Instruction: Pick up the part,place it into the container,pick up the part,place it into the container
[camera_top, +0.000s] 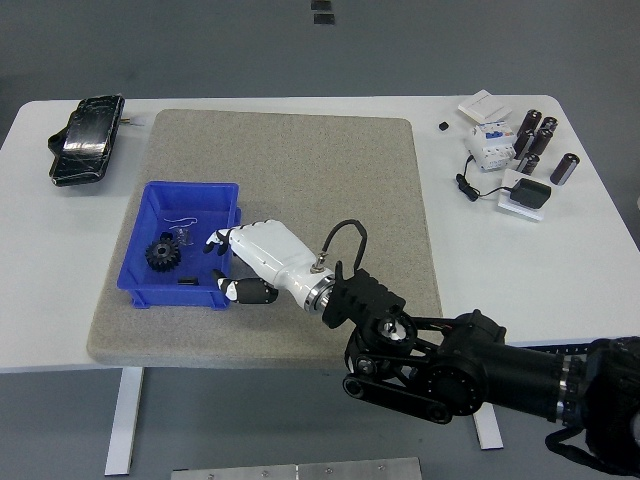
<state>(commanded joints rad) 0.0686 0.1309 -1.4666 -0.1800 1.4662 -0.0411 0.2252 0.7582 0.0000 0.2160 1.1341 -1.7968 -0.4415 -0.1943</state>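
Note:
A blue container (150, 205) sits on the left of the grey mat (300, 170). Inside it lie a black gear (162, 254), a small dark part (187, 283) near the front wall, and a thin wire piece. My right hand (218, 266), white with black fingertips, hovers at the container's right front corner. Its fingers are spread and hold nothing. The left arm is out of view.
A black pouch (84, 138) lies at the table's far left. At the far right are black cylinders (536, 140), a white breaker (489, 144), a black adapter with cable (527, 192) and a white box (482, 104).

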